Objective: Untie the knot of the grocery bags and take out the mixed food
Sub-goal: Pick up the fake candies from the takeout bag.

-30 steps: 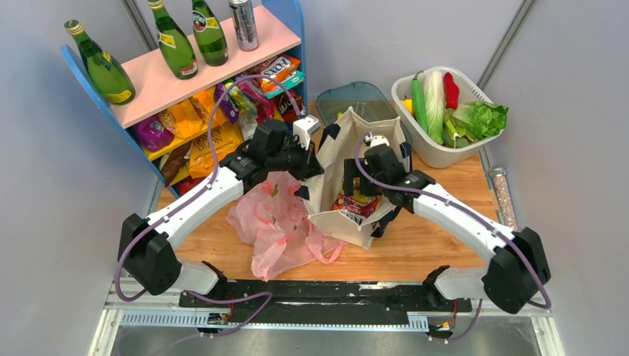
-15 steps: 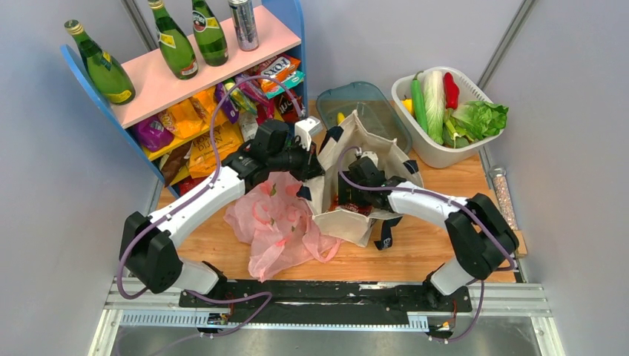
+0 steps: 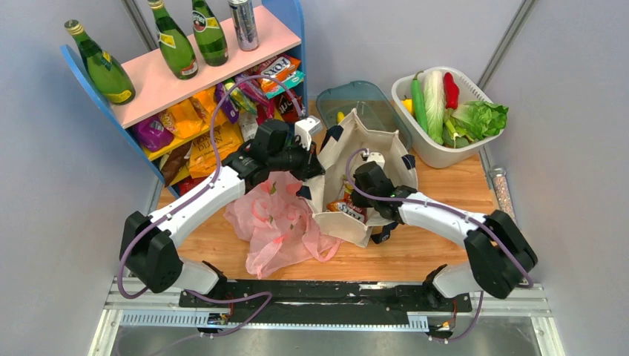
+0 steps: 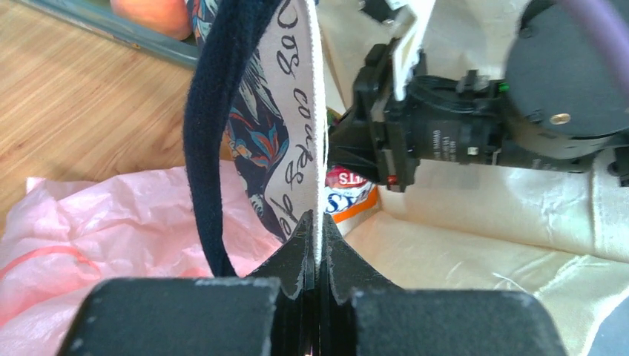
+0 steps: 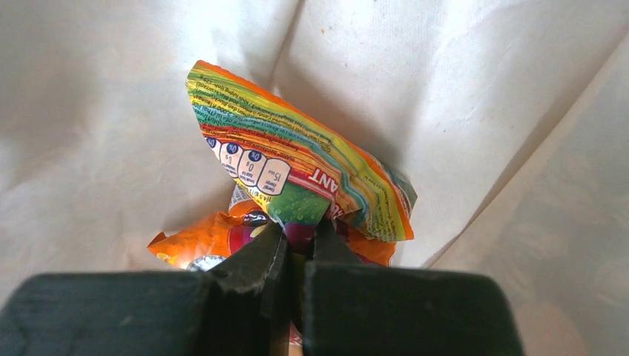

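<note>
With our right gripper (image 5: 300, 239) we are pinching the near edge of a rainbow-striped snack packet (image 5: 297, 163), which is lying slantwise straight ahead of the fingers, deep inside the cream canvas tote (image 3: 378, 144). Our left gripper (image 4: 317, 256) is clamping shut on the tote's left rim, so we are judging the way out to be upward through its mouth. The pink plastic bag (image 3: 276, 222) is slumping just left of the tote.

The snack packet (image 5: 297, 174), mid-frame, shows white letters "ANT" and tiny "0%" marks. The curly writing on the tote (image 4: 293, 111) is unclear.
</note>
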